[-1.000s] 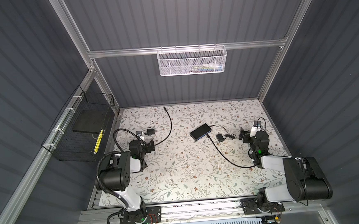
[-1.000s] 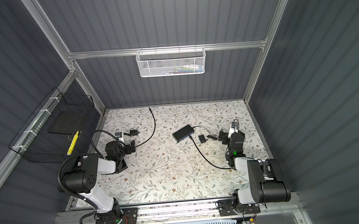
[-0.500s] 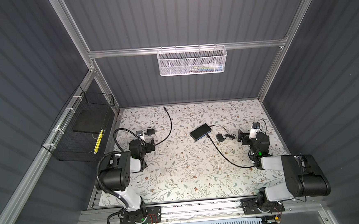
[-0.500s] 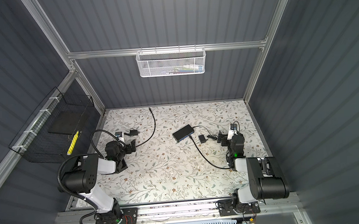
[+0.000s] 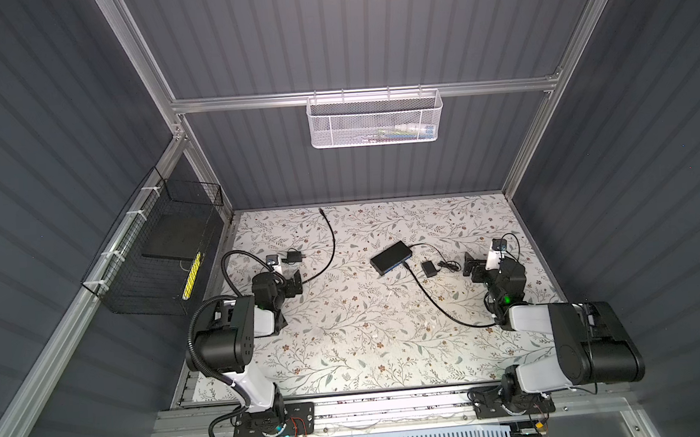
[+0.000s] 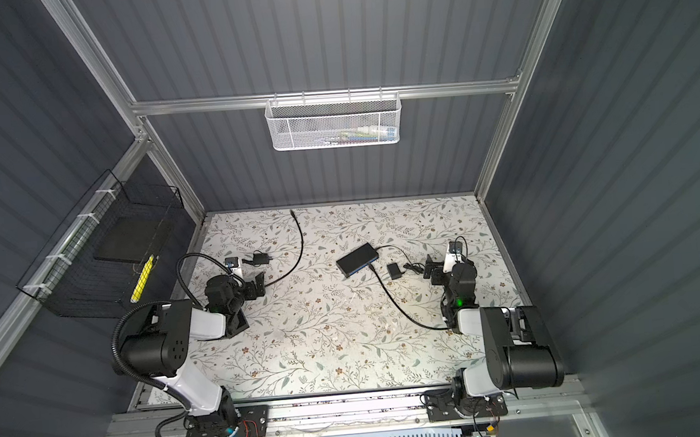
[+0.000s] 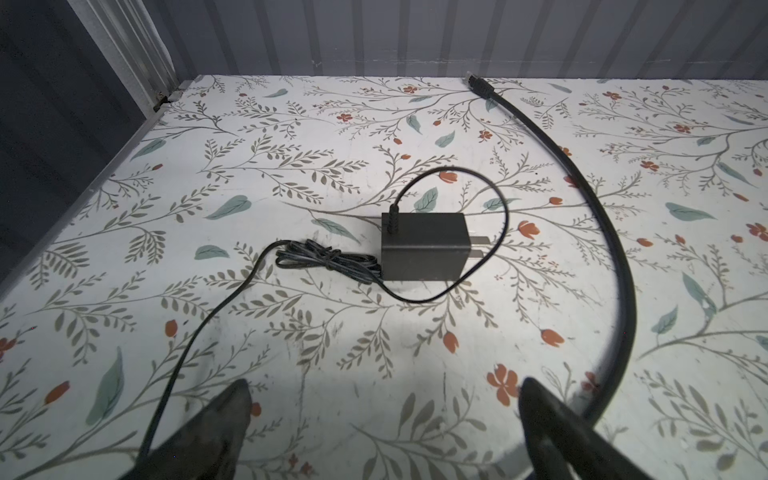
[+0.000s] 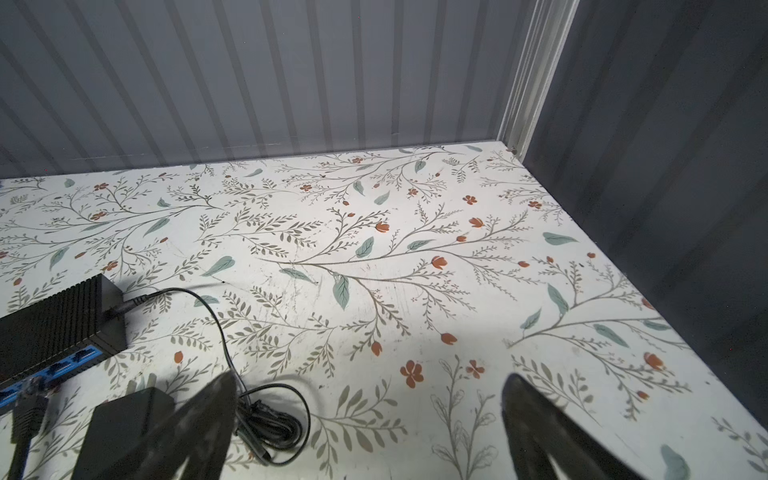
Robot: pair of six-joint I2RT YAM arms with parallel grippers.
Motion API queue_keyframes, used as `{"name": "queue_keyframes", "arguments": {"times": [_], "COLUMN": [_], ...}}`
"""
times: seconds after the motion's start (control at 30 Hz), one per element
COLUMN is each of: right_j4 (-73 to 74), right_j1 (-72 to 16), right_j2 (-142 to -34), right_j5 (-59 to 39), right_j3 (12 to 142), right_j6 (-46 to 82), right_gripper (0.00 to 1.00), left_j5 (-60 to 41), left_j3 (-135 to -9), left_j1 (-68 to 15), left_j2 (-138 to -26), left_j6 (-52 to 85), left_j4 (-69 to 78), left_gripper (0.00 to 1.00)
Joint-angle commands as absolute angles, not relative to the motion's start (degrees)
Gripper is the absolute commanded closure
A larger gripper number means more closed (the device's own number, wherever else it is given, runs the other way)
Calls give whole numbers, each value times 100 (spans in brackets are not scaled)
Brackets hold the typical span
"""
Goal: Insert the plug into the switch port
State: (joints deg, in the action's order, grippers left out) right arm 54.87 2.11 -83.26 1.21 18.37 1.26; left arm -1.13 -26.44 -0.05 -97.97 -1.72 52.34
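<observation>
Left hand [image 7: 384, 390] spread wide, empty, low over worktop [image 7: 332, 353]; right hand [image 8: 370, 384] likewise spread, empty. Switch [image 5: 390, 258] at its 9 o'clock; loose plug [image 5: 321, 210] at left hand's 1 o'clock.

Black-white arms [image 5: 263, 320]; ribbed black hose [image 5: 191, 325]; green dot [image 5: 507, 299], probably LED.

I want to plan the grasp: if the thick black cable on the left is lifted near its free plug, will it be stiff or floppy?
Probably fairly stiff: the cable lies in one smooth, wide arc, unlike the bundled thin cord beside it. Lifted near the plug, it would likely bend gently and drag its tail.
</observation>
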Motion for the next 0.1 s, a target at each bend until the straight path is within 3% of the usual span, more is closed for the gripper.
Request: {"name": "queue_keyframes", "arguments": {"times": [0.0,0.07], "right_j4": [5625,5623], "right_j1": [237,236], "right_j2": [-8359,-8360], "right_j5": [47,44], "right_j3": [1838,1845], "right_j6": [158,158], "right_gripper": [1,1], "left_j5": [-149,-152], "left_j3": [-2646,-2644], "left_j1": [-28,-36], "left_j2": [-9821,-9817], "left_j6": [-123,-123], "left_j4": [5299,5316], "left_gripper": [0,0]}}
